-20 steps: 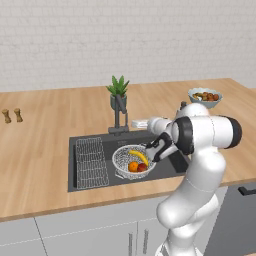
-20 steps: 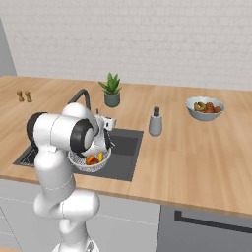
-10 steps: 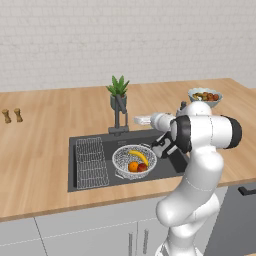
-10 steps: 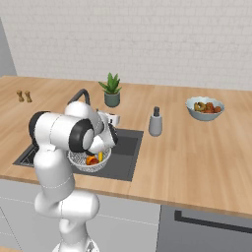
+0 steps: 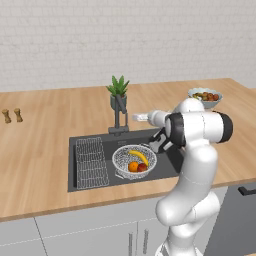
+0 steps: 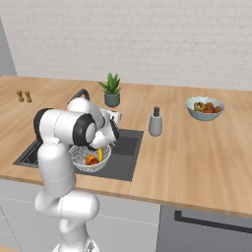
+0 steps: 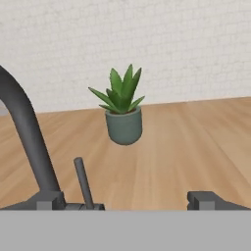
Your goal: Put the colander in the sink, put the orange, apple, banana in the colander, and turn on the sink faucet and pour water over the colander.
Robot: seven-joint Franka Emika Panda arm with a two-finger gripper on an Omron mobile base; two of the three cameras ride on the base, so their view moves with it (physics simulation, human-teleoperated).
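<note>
- My end effector [image 7: 130, 198] is open: in the hand view its two dark finger tips stand far apart and nothing is between them.
- It looks level across the light wooden desk [image 7: 196, 142] toward the white brick wall [image 7: 147, 44], with the green spiky plant in its grey-green pot [image 7: 123, 113] straight ahead.
- The tall slim dark grey sink faucet [image 5: 119, 114] stands upright on its square base at the back edge of the large dark grey rectangular sink [image 5: 172, 160]. In the hand view its thick neck [image 7: 27, 137] rises at my left and curves up out of the picture, and a thin dark lever stands almost upright just beside it.
- The wide round colander of fine silver-white wire mesh [image 5: 134, 161] sits inside the sink, in the right half of the basin, with its opening upward.
- In the colander the slim curved yellow banana [image 5: 140, 156] lies with its long axis going diagonally from the back left to the front right.
- The small plain orange [image 5: 133, 166] and the small red apple [image 5: 142, 167] lie side by side in front of the banana, touching it or almost.
- A flat rectangular wire rack [image 5: 91, 162] lies in the left half of the sink, its long side running from back to front.
- On the desk at the right stand a grey soap bottle [image 6: 155, 122] and a pale blue bowl with fruit [image 6: 204, 108]; at the far left are two small brown shakers [image 5: 12, 115].
</note>
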